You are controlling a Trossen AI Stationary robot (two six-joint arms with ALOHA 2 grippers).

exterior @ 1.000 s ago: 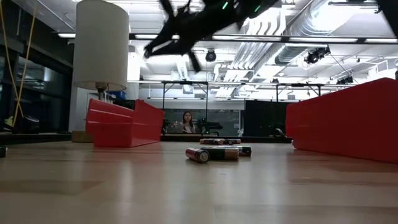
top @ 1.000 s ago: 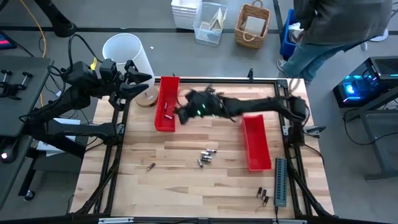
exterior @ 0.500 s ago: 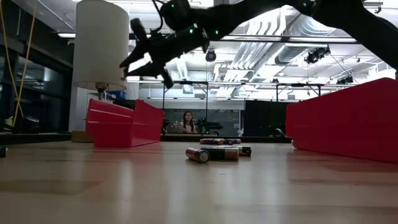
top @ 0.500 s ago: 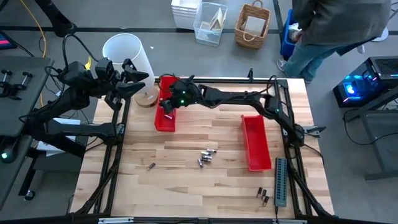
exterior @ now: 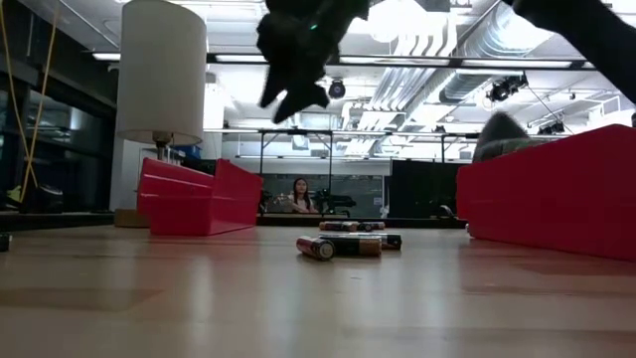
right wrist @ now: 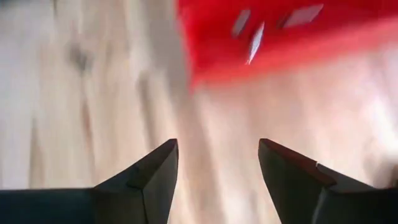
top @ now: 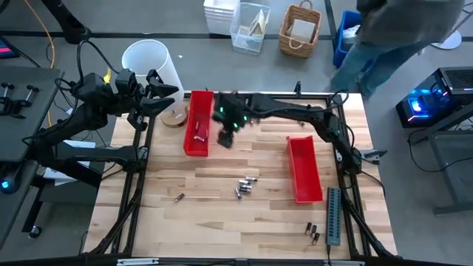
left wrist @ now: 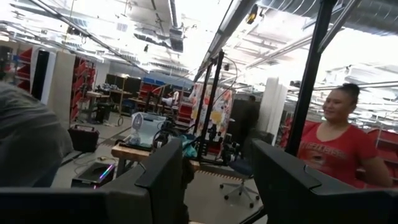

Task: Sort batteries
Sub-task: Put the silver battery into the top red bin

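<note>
Several batteries (top: 246, 185) lie in a small heap on the middle of the wooden table, seen close up in the low view (exterior: 343, 242). One more (top: 179, 197) lies to the left and three (top: 312, 233) lie near the front right. The left red tray (top: 198, 122) holds a few batteries (right wrist: 255, 37); the right red tray (top: 304, 168) stands lengthwise at the right. My right gripper (top: 224, 139) hangs open above the table just right of the left tray, with nothing between its fingers (right wrist: 217, 146). My left gripper (top: 164, 94) waits open beyond the table's far left corner.
A white cylinder (top: 151, 66) stands off the far left corner, beside my left gripper. A long grey ridged strip (top: 334, 216) lies along the right edge. A person (top: 399, 37) moves behind the far right corner. Bare wood lies between the trays and the heap.
My right gripper has swung left until it hung over the left red tray, then come back toward the table's right and near side, and now hangs beside the tray. The person behind the table has shifted.
</note>
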